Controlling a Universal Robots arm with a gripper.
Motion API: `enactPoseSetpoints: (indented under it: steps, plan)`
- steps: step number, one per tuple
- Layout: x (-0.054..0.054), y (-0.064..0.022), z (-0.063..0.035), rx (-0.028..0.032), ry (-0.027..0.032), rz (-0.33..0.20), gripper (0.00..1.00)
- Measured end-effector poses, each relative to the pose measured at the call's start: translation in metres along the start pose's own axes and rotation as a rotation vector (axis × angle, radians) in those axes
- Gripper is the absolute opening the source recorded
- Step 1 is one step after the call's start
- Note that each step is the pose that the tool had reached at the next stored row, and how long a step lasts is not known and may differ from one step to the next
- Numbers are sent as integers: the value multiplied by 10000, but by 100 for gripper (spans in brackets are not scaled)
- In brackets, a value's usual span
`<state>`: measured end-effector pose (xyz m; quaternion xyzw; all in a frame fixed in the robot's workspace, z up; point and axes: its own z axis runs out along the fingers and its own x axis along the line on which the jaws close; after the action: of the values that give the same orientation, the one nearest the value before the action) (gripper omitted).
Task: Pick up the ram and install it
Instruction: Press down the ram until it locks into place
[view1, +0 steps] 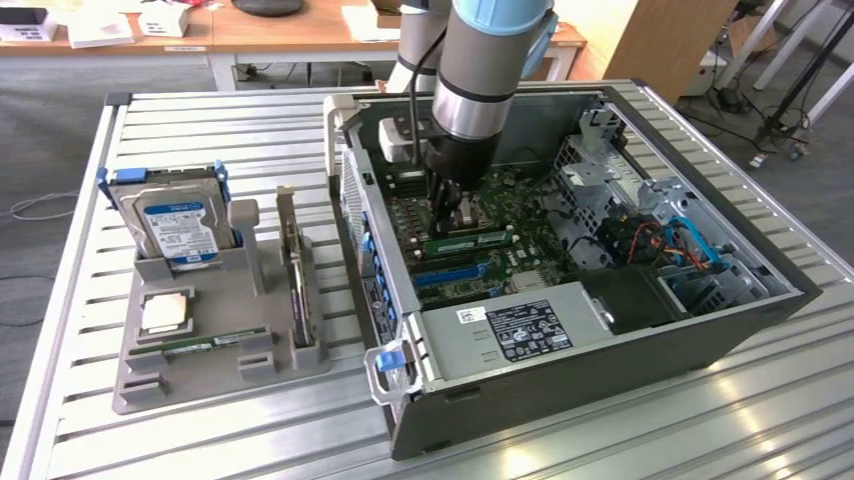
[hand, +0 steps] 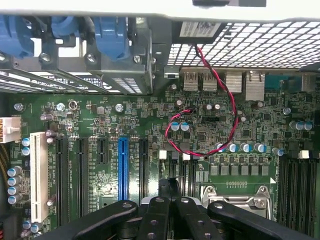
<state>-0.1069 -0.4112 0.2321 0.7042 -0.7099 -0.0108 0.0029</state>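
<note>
Beyond the slatted metal bench (view1: 200, 120) lies grey carpet (view1: 47, 150), with wooden desks (view1: 267, 35) and a wooden cabinet (view1: 674, 40) behind.

arm (view1: 470, 70): silver tube, blue joint cap, black cable | pincer (hand: 170, 210): black, screwed linkages

This is a robotics lab or workshop; a slatted aluminium workbench (view1: 200, 120) carries an opened desktop computer case (view1: 587, 300) with its green motherboard (hand: 150, 125) exposed; just beside it, to the exterior view's left, a grey fixture tray (view1: 200, 370) holds spare parts; far behind stand wooden desks (view1: 294, 30), and cables (view1: 40, 205) trail over the grey carpet.
</note>
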Motion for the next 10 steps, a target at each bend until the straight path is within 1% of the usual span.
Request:
enactPoseSetpoints:
  steps: [4,7,10]
  plan:
    - [0,-1,31,1,-2,-1,11]
    - [0,0,31,-1,1,0,11]
    - [0,-1,52,2,-3,0,11]
